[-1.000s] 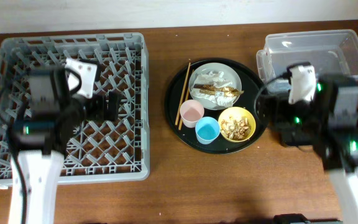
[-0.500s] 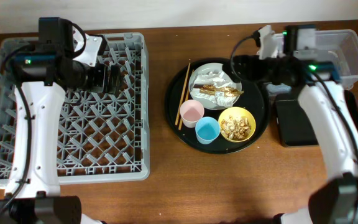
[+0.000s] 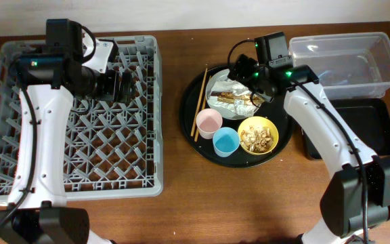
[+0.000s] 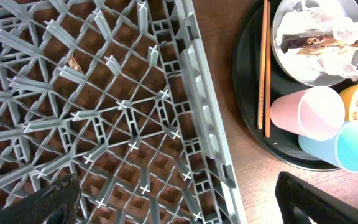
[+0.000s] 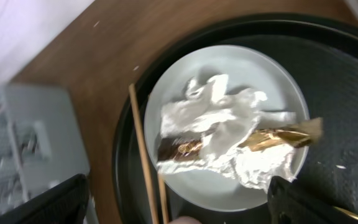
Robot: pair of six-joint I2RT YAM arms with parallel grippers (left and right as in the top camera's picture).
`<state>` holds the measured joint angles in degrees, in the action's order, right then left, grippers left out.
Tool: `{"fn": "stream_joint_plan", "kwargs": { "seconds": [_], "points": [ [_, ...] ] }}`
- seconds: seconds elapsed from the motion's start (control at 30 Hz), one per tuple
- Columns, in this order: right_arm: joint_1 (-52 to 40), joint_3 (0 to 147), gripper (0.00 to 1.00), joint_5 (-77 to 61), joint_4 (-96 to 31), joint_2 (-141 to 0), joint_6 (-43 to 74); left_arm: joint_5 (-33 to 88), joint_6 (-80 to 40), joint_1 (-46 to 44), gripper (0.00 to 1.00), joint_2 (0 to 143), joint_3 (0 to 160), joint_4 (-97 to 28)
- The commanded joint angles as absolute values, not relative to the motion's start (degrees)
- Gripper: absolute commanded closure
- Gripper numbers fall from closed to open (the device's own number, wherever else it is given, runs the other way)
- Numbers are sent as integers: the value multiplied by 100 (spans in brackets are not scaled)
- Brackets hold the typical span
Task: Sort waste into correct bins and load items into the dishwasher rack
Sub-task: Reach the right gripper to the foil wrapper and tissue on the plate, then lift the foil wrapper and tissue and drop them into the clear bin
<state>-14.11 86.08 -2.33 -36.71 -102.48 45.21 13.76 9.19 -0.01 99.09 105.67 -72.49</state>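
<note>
Waste-sorting step, judged barely begun: right jaws spread and empty over crumpled napkin (image 5: 211,118) on light-grey plate (image 5: 185,71) in round tray (image 5: 353,93), left jaws released above rack (image 3: 80,163); next probably descend, pinch napkin, carry binward

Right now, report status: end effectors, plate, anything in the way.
Left end effector open, empty, over the dishwasher rack. Right end effector open, empty, above the plate. Napkin and wrapper on plate; chopsticks beside it.

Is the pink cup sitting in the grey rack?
No, the pink cup stands on the round black tray beside the blue cup, outside the rack.
</note>
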Motion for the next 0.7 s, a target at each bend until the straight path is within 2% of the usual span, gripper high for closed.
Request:
{"fn": "stream_joint_plan", "kwargs": {
  "seconds": [0.0,0.13,0.67],
  "points": [
    [-1468,8624,9,438,-3638,-10565,5808,1481,991,1,1,9942,10696,-7255],
    [-1474,8624,10,410,-3607,-11085,6296,1481,991,1,1,9942,10696,-7255],
    [-1686,8619,10,377,-2818,-12407,6351,1481,991,1,1,9942,10696,-7255]
  ]
}}
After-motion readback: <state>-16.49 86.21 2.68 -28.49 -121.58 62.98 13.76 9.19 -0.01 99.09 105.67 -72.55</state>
